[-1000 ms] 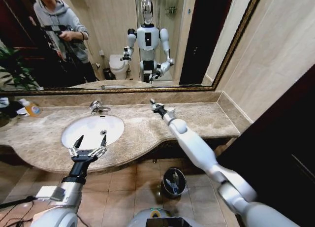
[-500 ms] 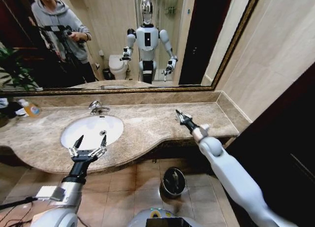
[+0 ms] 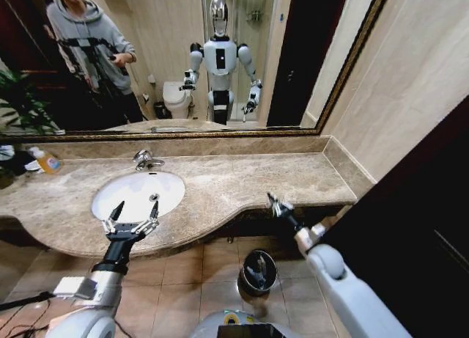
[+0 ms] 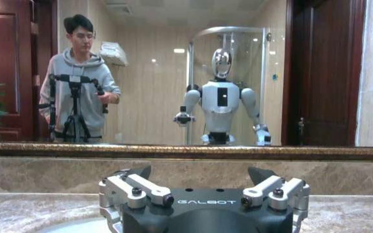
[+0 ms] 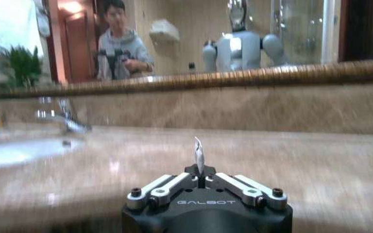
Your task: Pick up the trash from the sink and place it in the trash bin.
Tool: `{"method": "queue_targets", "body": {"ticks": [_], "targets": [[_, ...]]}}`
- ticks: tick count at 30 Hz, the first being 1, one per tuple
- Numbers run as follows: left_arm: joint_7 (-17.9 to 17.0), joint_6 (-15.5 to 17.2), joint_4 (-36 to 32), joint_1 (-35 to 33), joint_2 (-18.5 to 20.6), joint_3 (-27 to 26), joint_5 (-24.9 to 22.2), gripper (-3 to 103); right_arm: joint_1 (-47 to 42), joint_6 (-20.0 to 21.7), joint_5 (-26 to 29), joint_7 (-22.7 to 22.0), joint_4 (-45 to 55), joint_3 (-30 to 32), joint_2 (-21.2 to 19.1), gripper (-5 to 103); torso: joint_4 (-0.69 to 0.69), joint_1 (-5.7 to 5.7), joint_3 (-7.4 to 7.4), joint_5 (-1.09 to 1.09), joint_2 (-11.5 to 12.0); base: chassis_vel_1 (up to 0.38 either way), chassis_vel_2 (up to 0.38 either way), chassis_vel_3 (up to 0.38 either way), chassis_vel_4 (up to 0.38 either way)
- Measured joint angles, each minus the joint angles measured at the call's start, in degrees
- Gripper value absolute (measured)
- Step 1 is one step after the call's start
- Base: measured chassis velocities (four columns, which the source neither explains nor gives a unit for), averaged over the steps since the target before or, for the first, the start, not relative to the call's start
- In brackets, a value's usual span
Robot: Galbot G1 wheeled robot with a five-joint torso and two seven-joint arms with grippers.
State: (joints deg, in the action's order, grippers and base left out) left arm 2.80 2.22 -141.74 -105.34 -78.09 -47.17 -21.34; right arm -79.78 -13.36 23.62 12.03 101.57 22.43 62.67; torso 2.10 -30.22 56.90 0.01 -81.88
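My right gripper (image 3: 274,203) hangs at the counter's front edge, to the right of the sink (image 3: 110,188) and higher than the trash bin (image 3: 258,270) on the floor. In the right wrist view my right gripper (image 5: 200,178) is shut on a thin white piece of trash (image 5: 198,151), seen edge-on and sticking up between the fingers. My left gripper (image 3: 132,218) hovers open over the sink's front rim, with nothing between its fingers (image 4: 141,172). The white oval basin looks bare apart from its drain (image 3: 154,197). The small round black bin holds a few pale items.
A chrome tap (image 3: 144,160) stands behind the basin. An orange-yellow bottle (image 3: 47,160) sits at the counter's far left. A large mirror (image 3: 183,59) backs the marble counter (image 3: 278,173). A dark panel (image 3: 410,206) stands on the right, and tiled floor lies below the counter.
My right arm has drawn back from the middle of the counter to its front edge and come down lower, above the bin. The left arm has stayed put.
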Motion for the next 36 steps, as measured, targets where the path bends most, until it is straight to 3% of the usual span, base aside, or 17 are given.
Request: {"method": "queue_targets", "body": {"ticks": [5, 15, 19, 25, 36], "targets": [[0.0, 0.0, 0.0, 0.0, 0.0, 0.0, 0.0, 100, -3.1, -1.7, -1.1, 0.3, -1.8, 0.6, 1.9, 1, 0.01, 0.0, 0.0, -0.03, 0.0, 0.0, 0.0, 0.0, 0.0], [0.0, 0.0, 0.0, 0.0, 0.0, 0.0, 0.0, 100, -5.0, -4.3, -8.9, 1.9, -15.9, -2.0, 6.8, 1, 0.01, 0.0, 0.0, -0.01, 0.0, 0.0, 0.0, 0.0, 0.0], [0.0, 0.0, 0.0, 0.0, 0.0, 0.0, 0.0, 100, -1.7, -4.2, -12.6, 2.7, -24.1, -3.2, 8.0, 1, 0.01, 0.0, 0.0, -0.03, 0.0, 0.0, 0.0, 0.0, 0.0], [0.0, 0.0, 0.0, 0.0, 0.0, 0.0, 0.0, 100, 8.4, -2.9, -19.5, 3.8, -42.3, -3.3, 13.0, 1, 0.02, -0.01, 0.01, -0.04, 0.0, 0.0, 0.0, 0.0, 0.0], [0.0, 0.0, 0.0, 0.0, 0.0, 0.0, 0.0, 100, 18.7, -2.7, -29.4, 6.8, -60.2, -2.8, 17.3, 1, 0.01, -0.01, 0.01, -0.05, 0.0, 0.0, 0.0, 0.0, 0.0]]}}
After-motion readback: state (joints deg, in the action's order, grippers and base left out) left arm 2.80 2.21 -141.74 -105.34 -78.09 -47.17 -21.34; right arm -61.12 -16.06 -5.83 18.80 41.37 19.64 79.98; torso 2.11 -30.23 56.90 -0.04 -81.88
